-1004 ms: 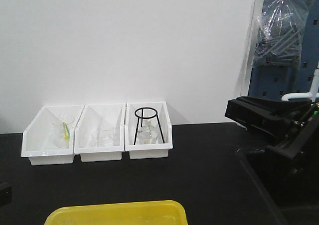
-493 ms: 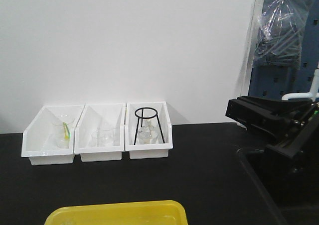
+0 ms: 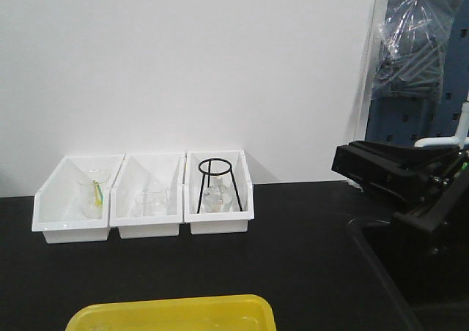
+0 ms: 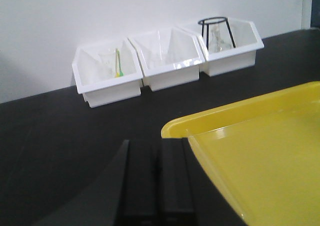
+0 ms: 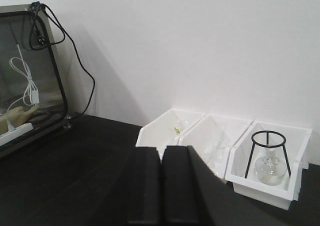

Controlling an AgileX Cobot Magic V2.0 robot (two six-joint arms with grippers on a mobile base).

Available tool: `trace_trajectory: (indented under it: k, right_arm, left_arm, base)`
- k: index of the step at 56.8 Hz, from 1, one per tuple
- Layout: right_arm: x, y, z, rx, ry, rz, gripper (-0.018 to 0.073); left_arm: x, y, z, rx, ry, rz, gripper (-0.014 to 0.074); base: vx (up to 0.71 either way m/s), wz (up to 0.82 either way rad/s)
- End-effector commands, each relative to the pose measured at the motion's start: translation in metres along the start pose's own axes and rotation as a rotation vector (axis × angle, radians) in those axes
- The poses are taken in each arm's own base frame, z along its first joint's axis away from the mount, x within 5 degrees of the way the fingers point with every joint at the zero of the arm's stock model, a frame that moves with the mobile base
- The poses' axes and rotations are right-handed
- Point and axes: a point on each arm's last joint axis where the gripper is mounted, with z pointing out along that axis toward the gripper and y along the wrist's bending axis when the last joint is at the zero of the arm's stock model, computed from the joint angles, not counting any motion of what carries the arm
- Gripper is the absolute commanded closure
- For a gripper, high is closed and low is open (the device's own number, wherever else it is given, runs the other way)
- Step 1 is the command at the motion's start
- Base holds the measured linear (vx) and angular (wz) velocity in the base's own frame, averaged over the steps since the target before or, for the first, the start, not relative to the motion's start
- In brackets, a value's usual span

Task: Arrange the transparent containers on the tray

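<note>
1. One yellow tray (image 3: 172, 313) lies nearest, at the front edge of the black table (image 3: 293, 258); only its far rim shows in the front view. In the left wrist view its inside looks bare as far as the frame shows.
2. Test tubes: none can be made out in any view, count zero visible.
3. Left gripper (image 4: 157, 181): the two black fingers are pressed together, only a thin seam between them, nothing held. It sits low over the table just beside the tray's left corner, whether touching I cannot tell.
4. Right gripper (image 5: 161, 186): the fingers are likewise closed flat against each other, holding nothing, up off the table and pointing at the bins.
5. Three white bins (image 3: 146, 195) stand in a row against the white wall (image 3: 183, 67), sides touching, well apart from the tray.
6. Left bin: one glass beaker (image 3: 93, 192) with a yellow-green stick in it.
7. Middle bin: clear beakers (image 3: 152, 199), probably two, hard to count.
8. Right bin: one black ring tripod (image 3: 218, 184) standing over one round glass flask (image 5: 270, 170).
9. One glass-fronted cabinet (image 5: 25, 71) with cables, far left in the right wrist view.
</note>
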Motion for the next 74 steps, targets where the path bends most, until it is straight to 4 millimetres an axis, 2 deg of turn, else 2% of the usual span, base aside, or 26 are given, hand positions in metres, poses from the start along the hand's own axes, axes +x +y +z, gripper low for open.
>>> trace_trajectory:
  k: [1, 67, 74]
  right_arm:
    - [-0.0111, 0.0003, -0.0044, 0.024, -0.037, -0.043, 0.0572]
    - [-0.0104, -0.0017, -0.0026, 0.035, -0.035, -0.075, 0.0571]
    - [-0.0150, -0.0047, -0.0015, 0.065, -0.088, -0.109, 0.0571]
  left_arm:
    - [-0.0005, 0.0012, 0.0003, -0.023, -0.115, -0.007, 0.0602]
    - [-0.0011, 0.0013, 0.0004, -0.023, -0.113, -0.007, 0.0602]
    - [-0.0011, 0.0013, 0.0004, -0.023, -0.113, -0.007, 0.0602]
  base:
    - [0.00, 0.00]
    - [0.00, 0.00]
    - [0.00, 0.00]
